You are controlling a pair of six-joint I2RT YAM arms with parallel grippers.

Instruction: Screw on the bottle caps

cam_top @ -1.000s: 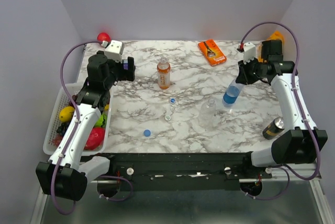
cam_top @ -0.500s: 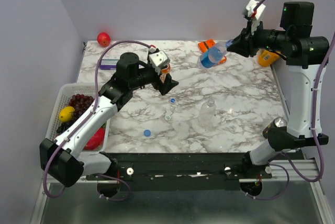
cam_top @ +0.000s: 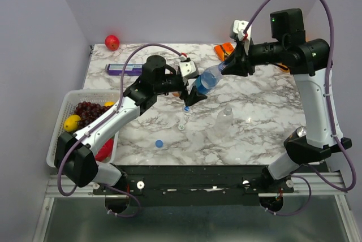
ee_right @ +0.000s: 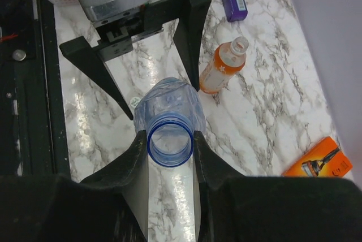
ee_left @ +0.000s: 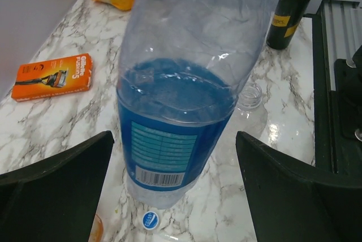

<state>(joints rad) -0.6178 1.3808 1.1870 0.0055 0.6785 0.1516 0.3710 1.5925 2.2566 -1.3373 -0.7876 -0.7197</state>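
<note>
On the marbled tabletop (cam_top: 266, 112) this looks like a hand-over between the arms. The right claw (cam_top: 228, 68) is clamped on the neck of the blue-labelled bottle (cam_top: 206, 79) and holds it in the air, tilted, with its base towards the left claw (ee_left: 174, 146). That claw stands wide open on either side of the base without touching it, probably to take the body and leave the bare mouth free for a cap. The clear bottle (cam_top: 225, 119) and the orange bottle (ee_right: 222, 68) stand uncapped on the tabletop. One blue cap (cam_top: 186, 108) with a white rim lies just below the raised bottle, a whitish cap (cam_top: 181, 124) a little nearer, and a second blue cap (cam_top: 159, 143) nearest the front edge
</note>
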